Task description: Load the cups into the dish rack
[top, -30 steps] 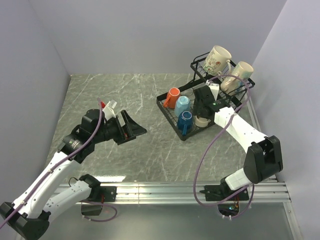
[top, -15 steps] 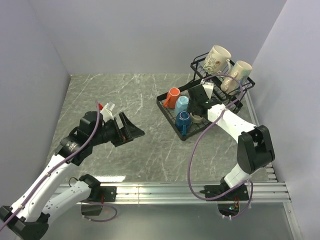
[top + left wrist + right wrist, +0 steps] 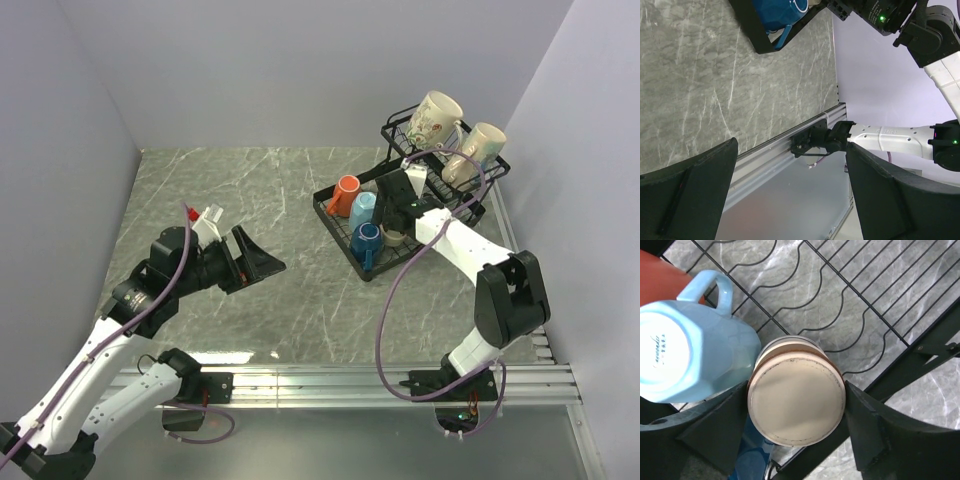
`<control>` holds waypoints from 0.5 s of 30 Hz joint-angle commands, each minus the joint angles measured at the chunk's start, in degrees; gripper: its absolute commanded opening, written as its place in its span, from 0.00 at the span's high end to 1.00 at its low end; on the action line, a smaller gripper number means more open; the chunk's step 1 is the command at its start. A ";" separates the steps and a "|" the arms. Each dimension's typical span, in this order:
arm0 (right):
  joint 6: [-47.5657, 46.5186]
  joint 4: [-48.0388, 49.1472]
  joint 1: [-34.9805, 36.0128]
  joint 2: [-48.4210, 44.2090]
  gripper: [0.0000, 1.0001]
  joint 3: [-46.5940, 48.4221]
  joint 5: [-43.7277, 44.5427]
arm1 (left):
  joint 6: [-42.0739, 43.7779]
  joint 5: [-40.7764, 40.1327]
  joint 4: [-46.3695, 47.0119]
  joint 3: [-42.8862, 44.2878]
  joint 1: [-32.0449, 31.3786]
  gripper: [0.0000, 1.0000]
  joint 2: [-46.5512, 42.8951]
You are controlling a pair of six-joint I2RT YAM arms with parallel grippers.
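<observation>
The black wire dish rack (image 3: 338,235) stands at the right. Its upper basket (image 3: 395,135) holds the floral cream mug (image 3: 435,120) and the other cream mug (image 3: 480,150). The lower tray holds the orange mug (image 3: 345,193), the light blue mug (image 3: 364,210), the dark blue mug (image 3: 370,242) and the small beige cup (image 3: 398,238), which is upside down. My right gripper (image 3: 400,215) points down over the small cup. In the right wrist view its fingers (image 3: 725,430) touch both sides of the cup (image 3: 796,390). My left gripper (image 3: 255,262) is open and empty over the table.
In the right wrist view the light blue mug (image 3: 685,355) sits right against the small cup, with tray wires (image 3: 840,290) behind. The left wrist view shows the rack corner (image 3: 752,30), the dark blue mug (image 3: 777,12) and the table's metal front rail (image 3: 790,140).
My right arm has lifted its elbow and the gripper has shifted slightly back and left over the small cup. My left arm has drawn back a little to the left, still open.
</observation>
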 commanded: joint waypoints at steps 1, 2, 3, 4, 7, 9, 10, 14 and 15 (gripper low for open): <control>1.11 -6.53 1.00 -1.10 0.08 -0.29 -2.78 | 0.75 -0.38 1.34 -0.15 0.13 0.06 -0.41; 1.11 -6.79 1.08 -1.37 0.08 -0.29 -2.51 | 0.83 -0.37 1.34 -0.07 0.22 0.06 -0.41; 1.28 -6.88 1.35 -1.63 0.07 -0.46 -2.42 | 0.83 -0.37 1.43 -0.07 0.22 0.06 -0.32; 1.29 -7.05 1.52 -2.24 0.06 -0.38 -2.34 | 0.92 -0.29 1.43 -0.15 0.13 0.06 -0.32; 1.55 -7.58 1.79 -3.03 0.04 -0.55 -2.34 | 1.01 -0.20 1.43 -0.24 0.13 0.06 -0.49; 1.72 -8.19 1.79 -3.56 0.04 -0.29 -2.25 | 1.10 -0.20 1.34 -0.33 0.22 0.06 -0.76; 1.81 -8.55 1.96 -4.18 0.03 -0.11 -2.16 | 1.18 -0.20 1.34 -0.50 0.13 0.06 -0.76; 1.73 -10.56 2.31 -6.72 0.02 1.99 -1.63 | 1.27 -0.20 1.60 -0.68 0.13 0.06 -1.11; 1.72 -11.70 2.40 -7.25 0.02 3.56 -1.46 | 1.62 -0.20 1.61 -0.68 0.22 0.06 -1.11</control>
